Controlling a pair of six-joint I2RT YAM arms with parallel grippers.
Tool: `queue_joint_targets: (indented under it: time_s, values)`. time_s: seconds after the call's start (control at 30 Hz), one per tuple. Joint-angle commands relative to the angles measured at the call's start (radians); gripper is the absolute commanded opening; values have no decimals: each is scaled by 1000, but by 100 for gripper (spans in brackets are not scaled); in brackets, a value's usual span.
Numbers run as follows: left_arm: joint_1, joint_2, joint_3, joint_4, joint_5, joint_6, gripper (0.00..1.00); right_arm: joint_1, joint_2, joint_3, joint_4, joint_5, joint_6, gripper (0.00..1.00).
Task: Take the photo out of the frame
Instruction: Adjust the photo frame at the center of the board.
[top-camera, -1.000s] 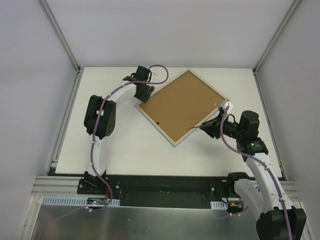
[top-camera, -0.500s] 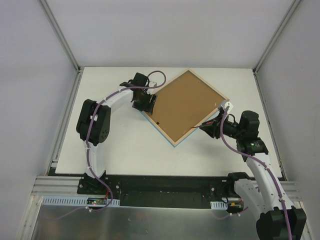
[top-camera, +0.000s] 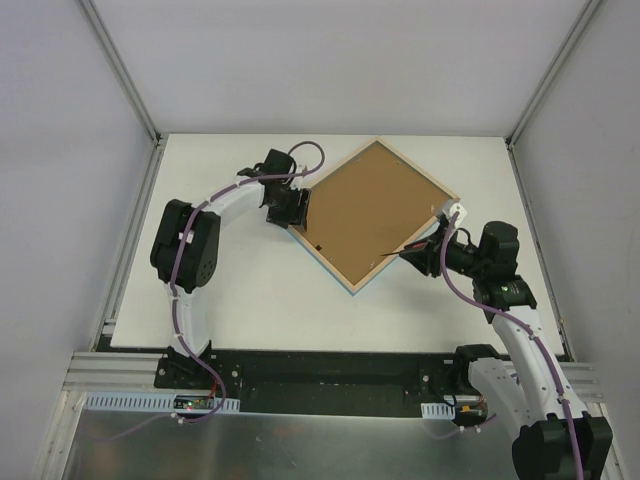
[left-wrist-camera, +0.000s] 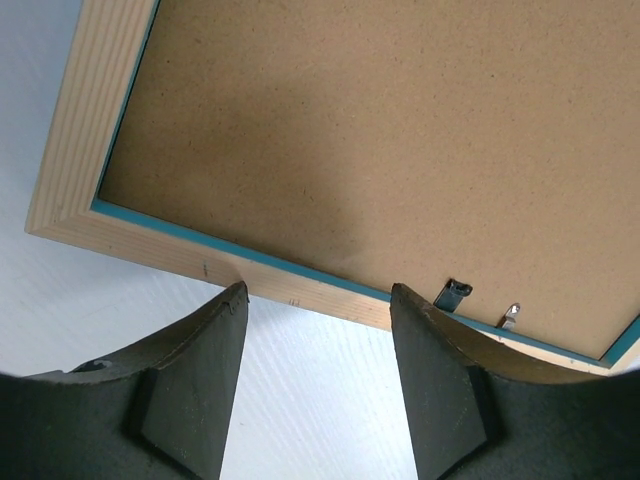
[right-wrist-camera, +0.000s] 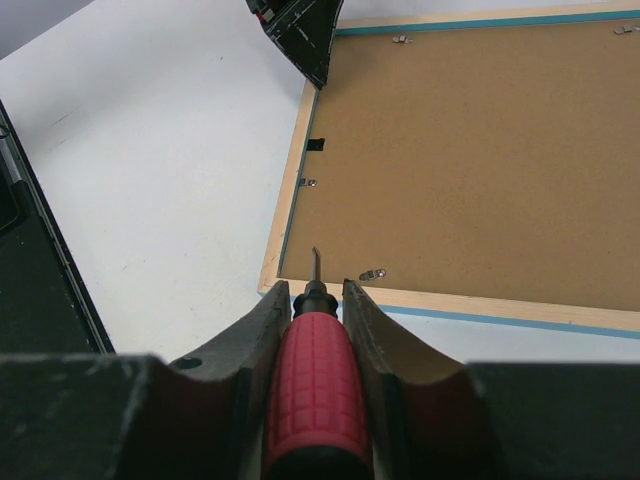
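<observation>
Tabletop (top-camera: 250, 300), white and walled on three sides, carries everything in view. The two arms come next in bulk. The left arm (top-camera: 185, 245) curves up and across toward the middle. The right arm (top-camera: 520, 320) reaches in from the near right.

The frame (left-wrist-camera: 80, 150) lies face down on the far half of the table, turned like a diamond. Its brown backing board (top-camera: 372, 212) faces up, rimmed by pale wood with a thin turquoise line inside. The photo itself is hidden in every view, as the board covers the opening.

The left gripper (left-wrist-camera: 318, 292) sits at the frame's left edge. Its two dark fingers (left-wrist-camera: 195, 380) stand apart with nothing between them, their tips at the outer side of the wooden rim. Whether they touch the wood cannot be told.

The right gripper (right-wrist-camera: 315, 290) is at the frame's near-right edge, closed around the red ribbed handle of a screwdriver (right-wrist-camera: 312, 390). The thin blade (right-wrist-camera: 316, 262) points in over the rim, its tip above the board near the corner.

Small metal tabs (right-wrist-camera: 372, 273) lie along the inside of the rim, one just beside the blade. A black clip (left-wrist-camera: 455, 295) and another silver tab (left-wrist-camera: 510, 315) sit near the left gripper's fingers.
</observation>
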Motion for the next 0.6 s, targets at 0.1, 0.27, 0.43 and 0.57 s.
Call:
queue_joint_targets:
  time_s: [0.1, 0.27, 0.43, 0.57]
  values:
    - [-13, -78, -98, 9, -1, -63, 57, -7, 0, 1, 52, -32, -3, 1]
    - [-13, -55, -105, 7, -17, -61, 57, -7, -3, 2, 52, -30, 2, 1]
    - [-13, -18, -75, 4, -84, -61, 57, -5, 5, 1, 55, -32, 3, 1]
    - [-13, 39, -34, -3, -103, -66, 57, -8, 0, 1, 54, -32, 3, 1]
